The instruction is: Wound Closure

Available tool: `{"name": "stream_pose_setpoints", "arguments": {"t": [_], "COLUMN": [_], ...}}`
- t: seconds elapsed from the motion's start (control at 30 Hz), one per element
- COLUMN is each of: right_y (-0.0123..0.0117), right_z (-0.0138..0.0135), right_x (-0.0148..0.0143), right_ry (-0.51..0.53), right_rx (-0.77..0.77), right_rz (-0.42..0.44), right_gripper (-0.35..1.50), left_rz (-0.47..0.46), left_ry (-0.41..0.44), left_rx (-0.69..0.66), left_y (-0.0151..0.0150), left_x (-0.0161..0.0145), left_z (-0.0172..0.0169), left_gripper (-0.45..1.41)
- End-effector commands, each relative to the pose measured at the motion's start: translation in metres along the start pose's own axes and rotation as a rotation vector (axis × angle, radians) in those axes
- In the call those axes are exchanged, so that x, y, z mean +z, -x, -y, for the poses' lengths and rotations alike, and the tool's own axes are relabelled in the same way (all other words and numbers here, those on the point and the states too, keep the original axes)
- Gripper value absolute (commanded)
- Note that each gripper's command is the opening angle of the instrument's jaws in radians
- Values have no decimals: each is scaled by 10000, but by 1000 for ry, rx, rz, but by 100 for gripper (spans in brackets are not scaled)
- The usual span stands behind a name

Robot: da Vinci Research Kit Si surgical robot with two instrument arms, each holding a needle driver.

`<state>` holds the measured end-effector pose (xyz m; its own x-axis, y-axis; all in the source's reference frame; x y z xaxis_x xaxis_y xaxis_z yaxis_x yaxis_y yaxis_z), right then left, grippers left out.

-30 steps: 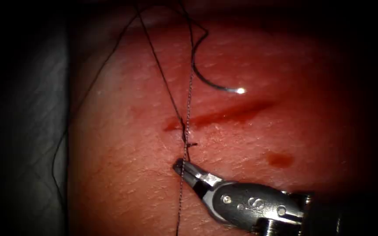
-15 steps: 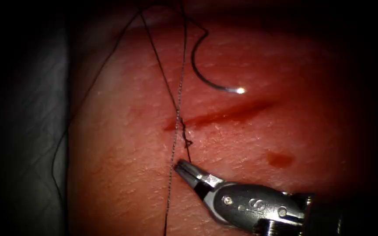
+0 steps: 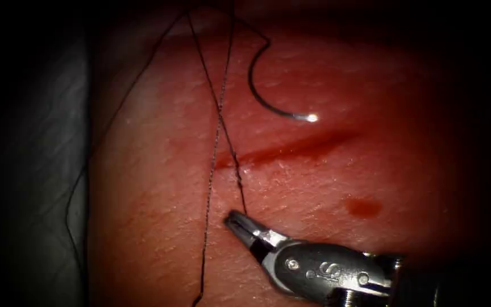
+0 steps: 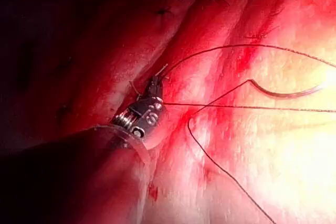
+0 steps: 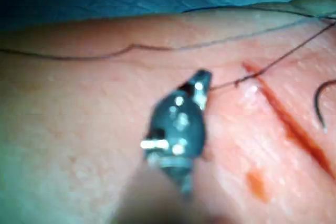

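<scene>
Lying free on the tissue, the needle rests above the cut in the endoscope view, its curve open toward the right and its bright tip just short of the cut's upper edge. Neither tool holds it, and it is not in the tissue. Thread runs from its tail up toward the tissue's dark top edge; two strands come down from there and cross just above the cut's left end. One strand meets the cut's left end and ends at the right tool, whose jaws are closed on it just below the cut. The other strand runs on down past the tool's left side to the lower edge. A further loop of thread trails over the tissue's left edge onto the grey cloth. A small spot of red fluid sits right of the tool, below the cut. The tissue to the right of the needle and cut lies open.

In the left wrist view the needle lies apart from the left tool.
</scene>
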<state>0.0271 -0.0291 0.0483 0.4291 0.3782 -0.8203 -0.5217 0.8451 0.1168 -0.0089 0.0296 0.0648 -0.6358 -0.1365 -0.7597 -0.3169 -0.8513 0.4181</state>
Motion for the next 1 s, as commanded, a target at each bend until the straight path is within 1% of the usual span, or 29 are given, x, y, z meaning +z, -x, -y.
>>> {"name": "stream_pose_setpoints", "arguments": {"t": [0.03, 0.17, 0.27, 0.57, 0.77, 0.87, 0.93, 1.0], "right_y": [8, 15, 20, 16, 13, 13, 10, 9], "right_z": [16, 23, 31, 45, 49, 48, 44, 41], "right_x": [1, -1, -9, -23, -27, -26, -22, -22], "right_ry": [-6, -24, -36, -46, -47, -46, -59, -47], "right_rx": [-2, -16, -11, -18, -12, -11, -4, 4], "right_rz": [5, 20, 24, 24, 24, 25, 7, -24], "right_gripper": [-35, -35, -35, -35, -35, -35, -35, 17], "left_rz": [5, 17, 19, 33, 39, 30, -15, -56], "left_ry": [-4, -10, -11, -22, -24, -24, -11, -2], "left_rx": [-3, 2, 8, 18, 23, 24, 26, 20], "left_y": [2, 1, 1, 0, 0, 0, -3, -7], "left_x": [9, 11, 11, 13, 13, 13, 11, 8], "left_z": [1, 0, 0, 10, 10, 9, 4, -3], "left_gripper": [-45, -45, -45, -45, -45, -45, -45, -45]}}
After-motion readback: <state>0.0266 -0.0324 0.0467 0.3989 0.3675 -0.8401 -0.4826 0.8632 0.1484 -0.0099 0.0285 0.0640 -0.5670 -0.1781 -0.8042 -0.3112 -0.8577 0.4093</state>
